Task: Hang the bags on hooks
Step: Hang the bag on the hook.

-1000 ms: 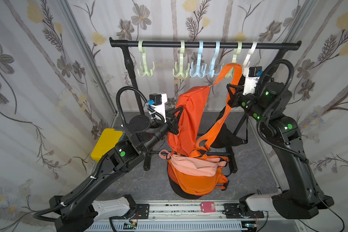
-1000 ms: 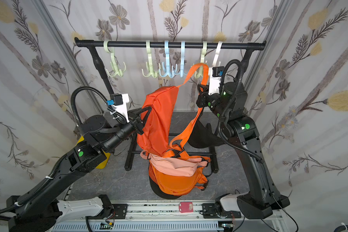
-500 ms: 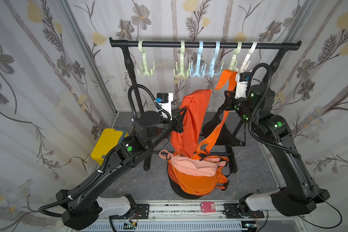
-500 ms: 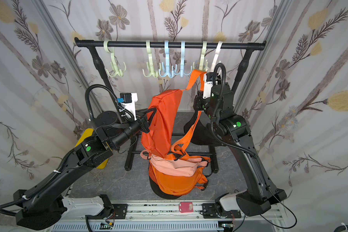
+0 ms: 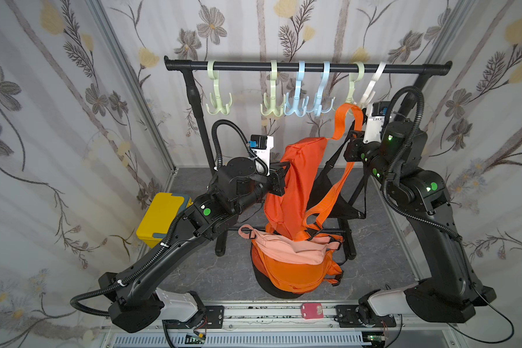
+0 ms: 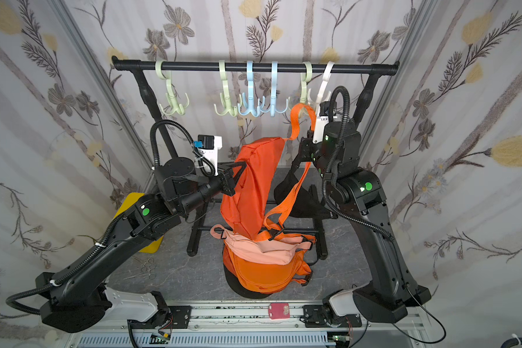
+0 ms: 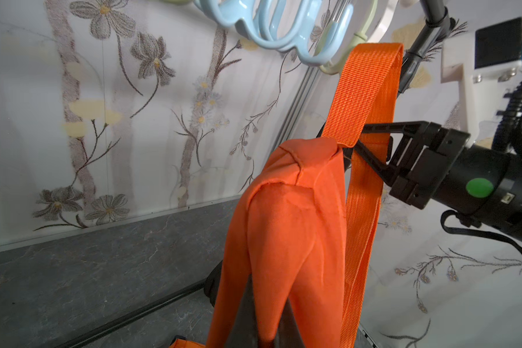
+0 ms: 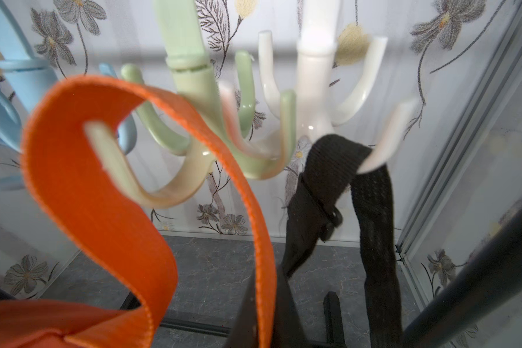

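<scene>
Strap [image 8: 82, 186] now over green hook [image 8: 190, 81]; black strap [image 8: 371, 226] adjacent.

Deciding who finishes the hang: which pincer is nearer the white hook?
Right. The right pincer, shut on the strap, sits just below the white hook; the left pincer grips the bag lower down, nearer the rack's middle.

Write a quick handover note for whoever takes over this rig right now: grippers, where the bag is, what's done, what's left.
Left gripper: shut on the orange bag, holding it up.
Right gripper: shut on the strap, below its loop.
The loop looks draped over a prong of the green hook.
Done: bag lifted, loop at the hook.
Left: confirm the loop is seated, open both grippers, back away.
</scene>
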### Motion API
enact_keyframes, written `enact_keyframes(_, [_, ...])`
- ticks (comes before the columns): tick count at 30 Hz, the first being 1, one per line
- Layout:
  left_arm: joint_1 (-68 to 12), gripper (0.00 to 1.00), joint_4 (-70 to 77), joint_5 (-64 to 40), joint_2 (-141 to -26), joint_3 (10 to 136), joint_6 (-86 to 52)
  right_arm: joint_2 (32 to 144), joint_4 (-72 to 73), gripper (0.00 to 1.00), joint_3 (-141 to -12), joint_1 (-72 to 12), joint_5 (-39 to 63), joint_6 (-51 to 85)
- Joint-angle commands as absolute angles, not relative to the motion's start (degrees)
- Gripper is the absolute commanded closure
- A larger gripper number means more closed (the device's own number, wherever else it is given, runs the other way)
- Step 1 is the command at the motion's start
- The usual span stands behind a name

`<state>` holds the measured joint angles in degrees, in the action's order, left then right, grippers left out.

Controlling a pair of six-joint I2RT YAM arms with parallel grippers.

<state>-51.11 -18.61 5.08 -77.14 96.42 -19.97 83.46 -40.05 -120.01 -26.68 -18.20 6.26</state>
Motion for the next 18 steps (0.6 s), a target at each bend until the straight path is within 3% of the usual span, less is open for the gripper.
enact_keyframes(1, [-50.2, 1.0, -16.8, 3.3, -77.6, 98.0, -22.1, 87.9, -45.6, 1.0, -125.9, -27.0, -17.4, 4.6])
enact_keyframes(9, [-47.3, 1.0, -16.3, -1.2, -78.5, 98.8, -24.3, 89.8, -48.8, 1.0, -127.1, -27.3, -21.2, 5.7])
enact_keyframes(18, [-44.7, 1.0, -13.7, -7.3, -76.6, 88.4, -27.9, 82.4, -47.5, 1.0, -117.4, -27.0, -26.7, 5.4])
